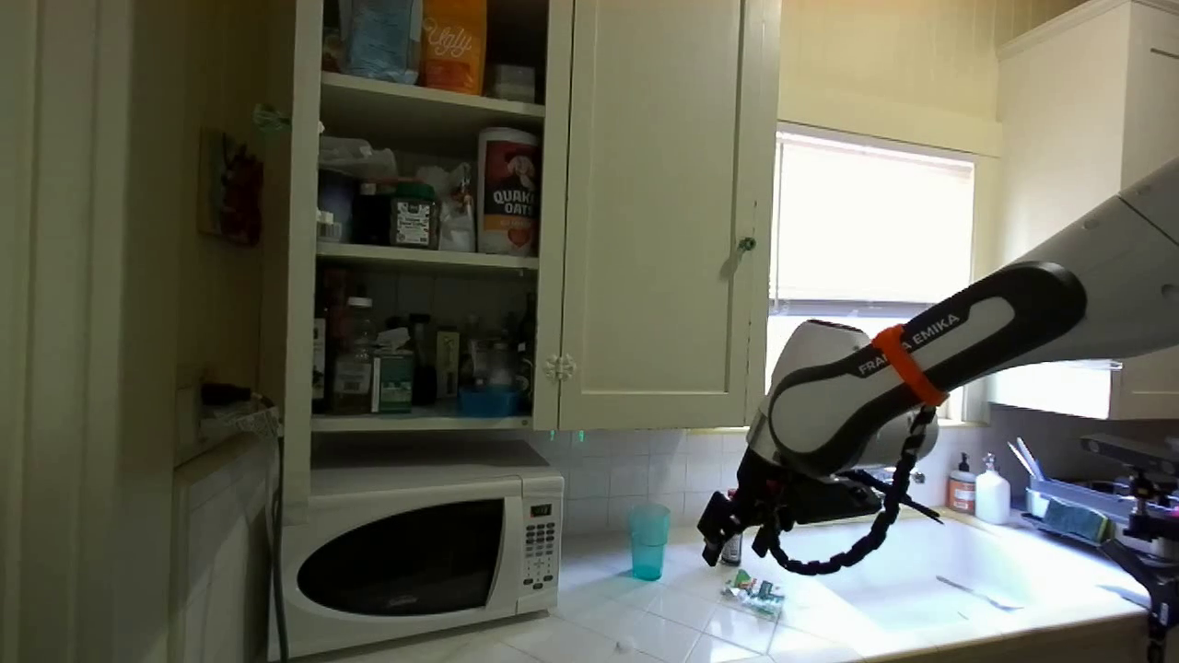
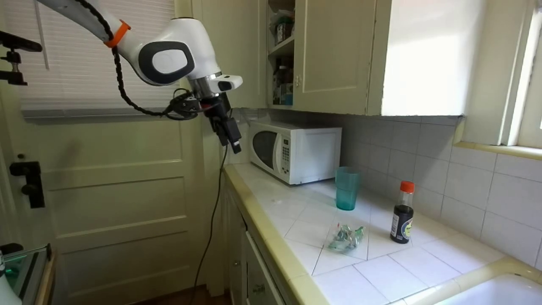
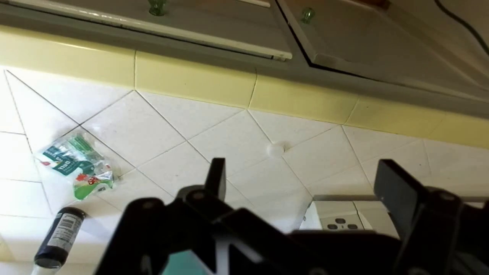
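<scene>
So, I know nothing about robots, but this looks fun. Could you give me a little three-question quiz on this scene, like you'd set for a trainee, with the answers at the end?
1. Multiple choice: what colour is the cap on the dark bottle? A) blue B) orange-red C) white
2. True or false: the robot's gripper is open and holds nothing.
3. Compare: which stands nearer the microwave, the teal cup or the dark bottle?

Key
1. B.
2. True; its jaws stand apart, with nothing gripped.
3. The teal cup; the dark bottle stands farther off in both exterior views.
</scene>
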### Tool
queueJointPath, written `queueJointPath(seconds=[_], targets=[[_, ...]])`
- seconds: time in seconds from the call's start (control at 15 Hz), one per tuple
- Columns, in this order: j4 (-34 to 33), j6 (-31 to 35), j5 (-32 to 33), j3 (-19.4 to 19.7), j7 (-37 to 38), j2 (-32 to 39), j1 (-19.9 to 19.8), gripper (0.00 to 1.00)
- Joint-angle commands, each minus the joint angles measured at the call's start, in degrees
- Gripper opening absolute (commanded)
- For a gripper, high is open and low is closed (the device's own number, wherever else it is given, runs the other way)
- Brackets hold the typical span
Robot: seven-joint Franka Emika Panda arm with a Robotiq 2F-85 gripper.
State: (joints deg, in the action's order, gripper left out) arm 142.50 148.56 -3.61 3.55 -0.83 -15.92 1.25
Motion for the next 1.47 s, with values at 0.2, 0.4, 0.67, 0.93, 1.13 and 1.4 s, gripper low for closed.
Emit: queueJointPath(seconds=[0.2,0.4,0.67,0.93,1.13,1.4], targets=[[-0.1,-0.1,-2.3,0.6,-1.5,-0.3,-0.6,1.0],[-1.4,8.5,2.0,0.0,6.3,4.9,-5.4,1.0],[-6.9,21.9,16.7,-1.9,20.2,16.1,-13.9,1.0],[-20.9,18.9,35.5,2.4,32.6,26.0,-15.9,1.0],[-20.8,15.4,27.4,-3.9,27.4,27.7,-16.2,1.0],[-20.8,17.2,28.7,-3.8,29.0,28.2,-15.8,1.0]])
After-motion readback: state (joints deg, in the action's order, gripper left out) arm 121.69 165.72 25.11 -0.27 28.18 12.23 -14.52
